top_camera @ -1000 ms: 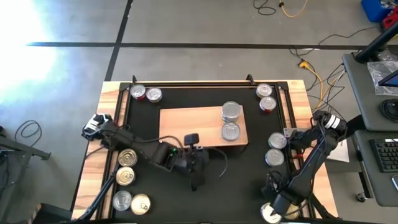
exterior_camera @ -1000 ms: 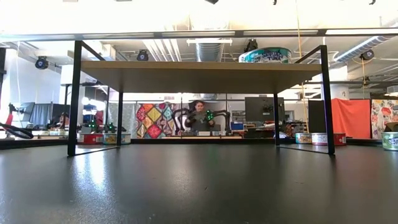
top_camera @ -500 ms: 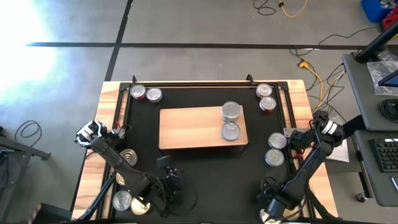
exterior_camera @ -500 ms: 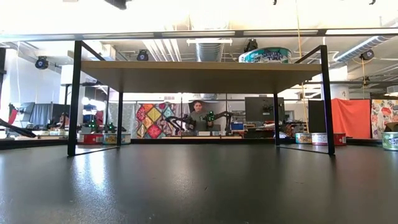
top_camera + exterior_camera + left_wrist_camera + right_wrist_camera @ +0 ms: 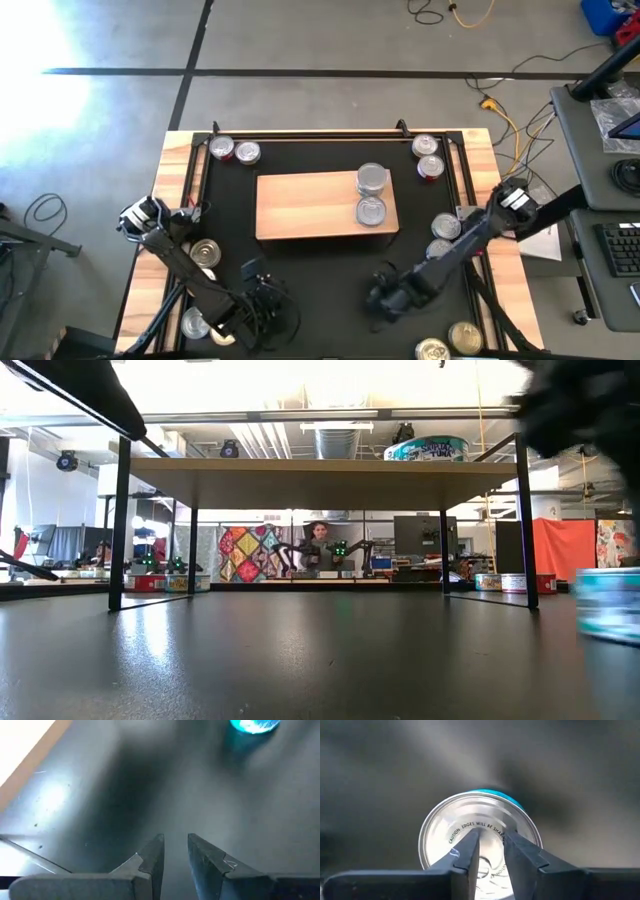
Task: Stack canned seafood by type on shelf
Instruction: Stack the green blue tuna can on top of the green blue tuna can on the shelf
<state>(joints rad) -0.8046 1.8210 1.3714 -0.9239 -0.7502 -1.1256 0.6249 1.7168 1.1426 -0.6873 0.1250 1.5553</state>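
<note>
My right gripper hangs over the black mat in front of the shelf, shut on a silver-lidded tin with a teal side. In the low view this tin shows blurred at the right. The light-wood shelf stands on black legs. On its right part are a short stack of tins and a single tin. My left gripper is near the table's near left. Its fingers are nearly together, with nothing between them. My right gripper comes down on the tin from above, its fingertips on the middle of the silver lid. The fingers themselves hide what they pinch there. The lid faces up. I cannot tell whether the tin's bottom is clear of the mat.
Loose tins stand at the far left, far right, right and left. Two gold-lidded tins sit at the near right corner. The middle of the black mat is bare.
My left gripper has gone from in front of the shelf toward the near left edge and down. My right gripper has swung from the near right corner toward the table's middle with the teal tin. This has uncovered the two gold tins.
</note>
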